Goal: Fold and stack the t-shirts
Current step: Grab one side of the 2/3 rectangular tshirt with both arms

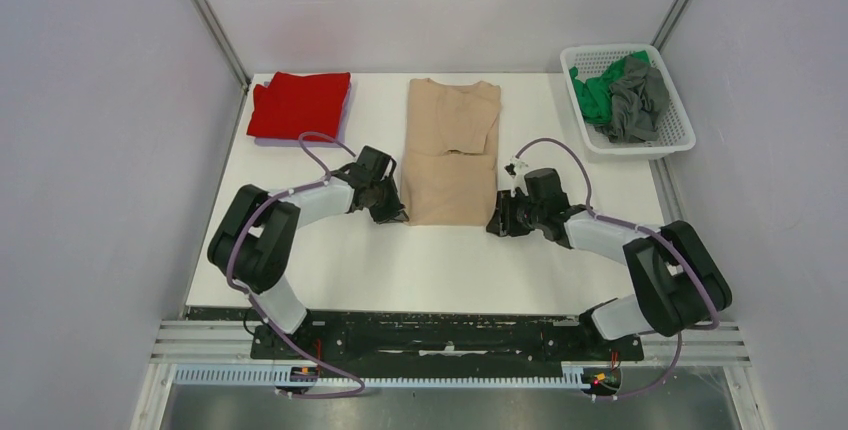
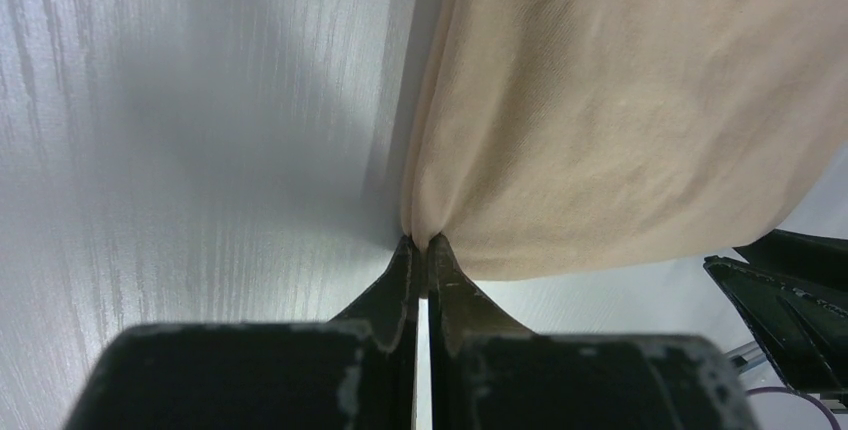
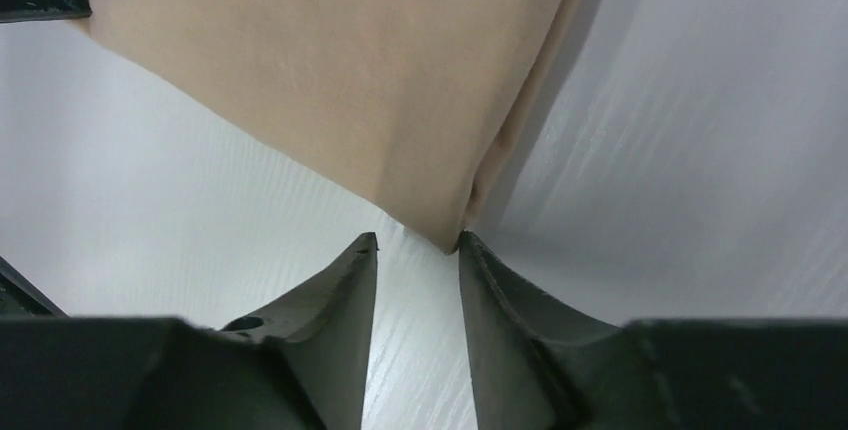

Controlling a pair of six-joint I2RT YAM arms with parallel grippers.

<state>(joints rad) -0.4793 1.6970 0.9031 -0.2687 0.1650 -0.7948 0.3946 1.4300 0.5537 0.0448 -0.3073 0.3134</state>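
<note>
- The beige t-shirt (image 1: 450, 150) lies flat in the middle of the white surface (image 1: 400, 270). It is folded into a long panel running from 12 o'clock to 6 o'clock, with its neck end at 12 o'clock.
- The left tool (image 1: 392, 212) is at the panel's 7 o'clock corner. In the left wrist view its fingers (image 2: 400, 280) are pressed together on the edge of the beige t-shirt (image 2: 620, 100). The cloth gathers into a small pinched fold at the tips of the left tool (image 2: 421, 242).
- The right tool (image 1: 497, 222) is at the panel's 5 o'clock corner, low to the surface.
- In the right wrist view the jaws of the right tool (image 3: 418, 242) stand apart with bare surface showing between them. The pointed corner of the beige t-shirt (image 3: 330, 70) reaches the mouth of that gap, right at the tip of one finger (image 3: 490, 280). It is not clamped.
- The two tools face each other across the shirt's near hem.
- The red t-shirt (image 1: 298, 105) sits folded at 10 o'clock on the surface, well apart from both tools.
- The white mesh basket (image 1: 640, 148) stands at 2 o'clock. It holds a crumpled green t-shirt (image 1: 592, 95) and a grey t-shirt (image 1: 635, 100).
</note>
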